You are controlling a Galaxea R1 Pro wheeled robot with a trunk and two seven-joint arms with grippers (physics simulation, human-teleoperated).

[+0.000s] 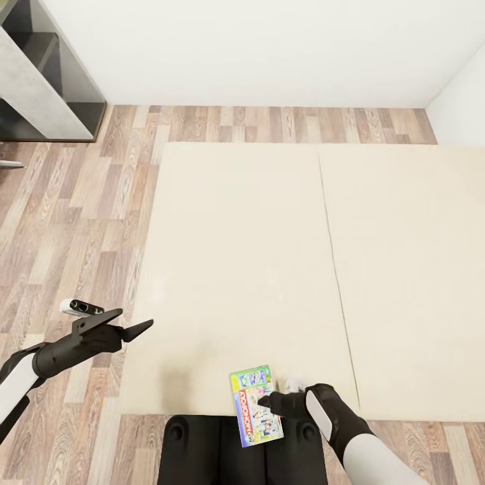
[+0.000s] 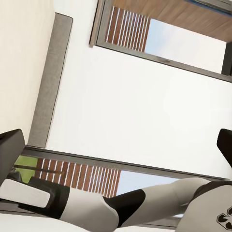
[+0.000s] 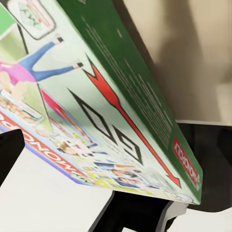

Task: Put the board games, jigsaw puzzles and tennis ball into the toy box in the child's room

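**Right gripper open at the Monopoly box at the near edge of the bed**

Right gripper is open at the Monopoly board game. In the head view its dark fingers sit at the box's right edge, about halfway along. The box has its printed face up, its long side running away from the robot. The far part lies over the near edge of the bed; the near part overhangs the robot's black base. Whether the box touches the mattress cannot be told.

Right wrist view: the box shows close up, tilted across the picture, with its green side wall, red logo strip and illustrated lid. Cream mattress surface lies behind it, carrying the box's shadow.

Left gripper is open, with nothing between its jaws. It hangs over the wood-plank floor, just off the left edge of the bed and well apart from the box. Left wrist view: a white wall and slatted window frames, plus part of a white-and-black arm.

Bed: wide cream mattress with one seam line running front to back, right of centre. A dark grey cabinet stands at the far left against the white wall.
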